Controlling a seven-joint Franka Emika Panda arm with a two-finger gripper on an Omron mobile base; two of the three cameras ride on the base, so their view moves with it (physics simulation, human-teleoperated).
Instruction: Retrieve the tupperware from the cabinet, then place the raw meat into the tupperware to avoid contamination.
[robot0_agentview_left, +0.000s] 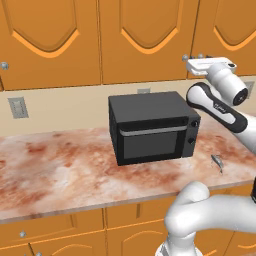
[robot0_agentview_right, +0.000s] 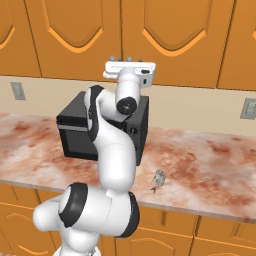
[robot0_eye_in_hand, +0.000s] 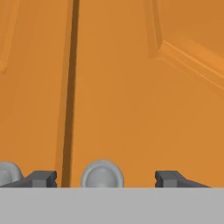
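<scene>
A: What stands in front of the jaws?

B: The shut doors of the cabinet. A round knob sits in the gap between the two fingertips, with room on both sides; a second knob lies just past the door seam.

A: And below?

B: The microwave takes the middle of the tabletop. Left of it the surface is bare; to the right lies only the small raw meat.

A kitchen: orange wall cabinet doors above a marbled counter bearing a black microwave
</scene>
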